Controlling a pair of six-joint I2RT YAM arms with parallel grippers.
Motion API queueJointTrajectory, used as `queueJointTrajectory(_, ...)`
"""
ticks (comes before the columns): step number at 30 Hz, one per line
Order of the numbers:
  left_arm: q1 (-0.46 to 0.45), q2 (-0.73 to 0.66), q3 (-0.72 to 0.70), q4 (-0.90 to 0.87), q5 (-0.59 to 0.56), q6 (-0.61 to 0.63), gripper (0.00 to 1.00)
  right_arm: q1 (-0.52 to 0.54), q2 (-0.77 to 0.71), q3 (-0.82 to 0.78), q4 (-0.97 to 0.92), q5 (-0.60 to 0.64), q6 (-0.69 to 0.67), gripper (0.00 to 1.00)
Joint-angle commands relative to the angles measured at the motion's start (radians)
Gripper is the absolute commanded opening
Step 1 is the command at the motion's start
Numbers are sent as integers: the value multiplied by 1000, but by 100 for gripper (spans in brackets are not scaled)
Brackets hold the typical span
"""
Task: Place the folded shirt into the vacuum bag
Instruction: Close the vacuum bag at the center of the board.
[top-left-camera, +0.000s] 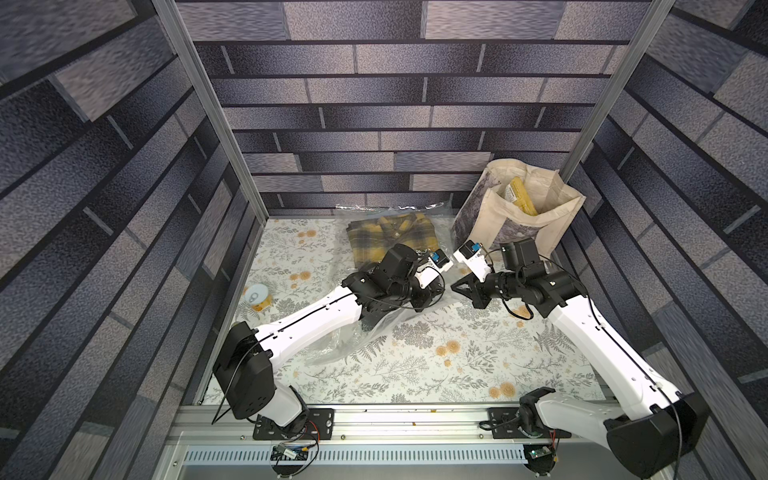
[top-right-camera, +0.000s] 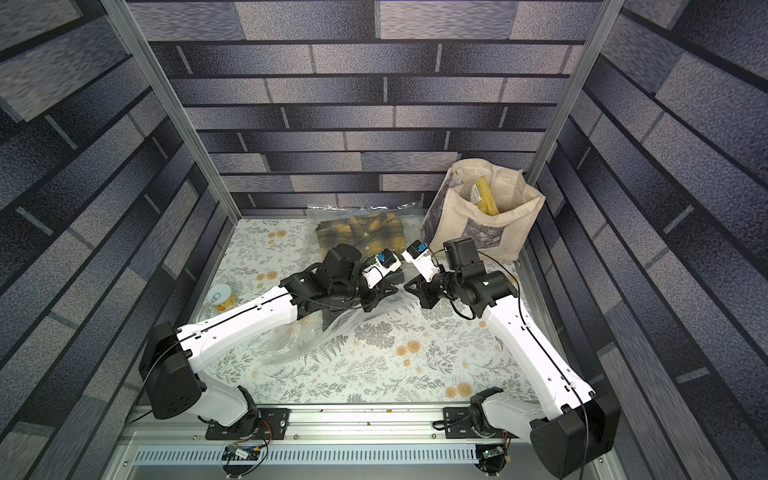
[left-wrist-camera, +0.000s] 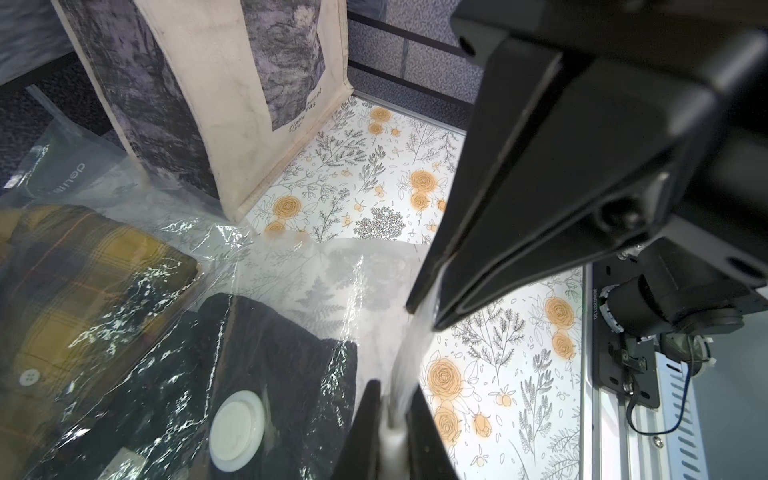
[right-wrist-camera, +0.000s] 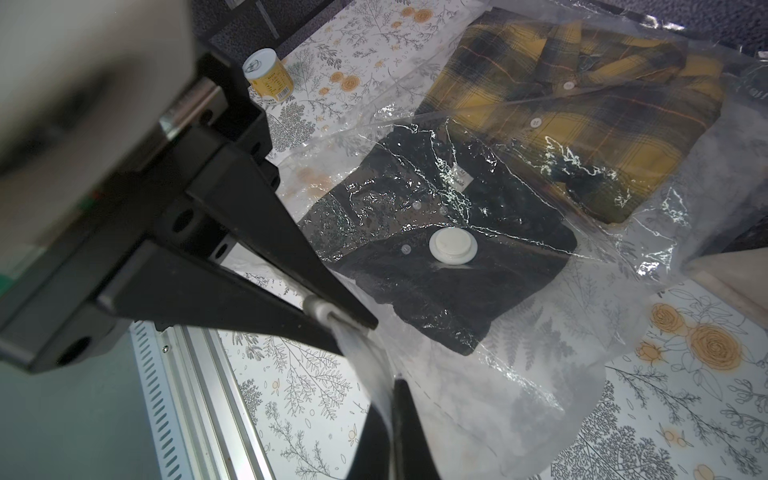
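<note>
We see a large crinkly transparent plastic vacuum bag (right-wrist-camera: 519, 399) spread on the floral desk (right-wrist-camera: 706, 415), its round white valve cap (right-wrist-camera: 453, 246) facing up. Inside lie a folded black shirt (right-wrist-camera: 395, 199) and, just beside it, a folded yellow-plaid shirt (right-wrist-camera: 582, 124).

a clear crinkly plastic vacuum bag (left-wrist-camera: 79, 166) bears dark printed letters, seen turned about; they begin "de" and the rest is unsure. the beige canvas tote bag (left-wrist-camera: 232, 124) has a dark cursive line under its grey picture, too slanted to read. the small yellow can (right-wrist-camera: 268, 77) shows a barcode and tiny illegible print. the small white tag (right-wrist-camera: 463, 181) on the black folded shirt (right-wrist-camera: 415, 291) is unreadable.
</note>
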Motion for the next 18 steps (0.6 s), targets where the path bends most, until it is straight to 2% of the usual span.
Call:
queueJointTrajectory(1, 16, -41, 1, -258, -122, 66, 10, -48, -49, 5, 20, 123, 27, 0)
queueJointTrajectory(7, 17, -57, -27, -266, -119, 51, 10, -61, -66, -21, 67, 175, 78, 0)
queueJointTrajectory(18, 17, -119, -91, -319, -142, 25, 10, -149, -105, -47, 109, 300, 161, 0)
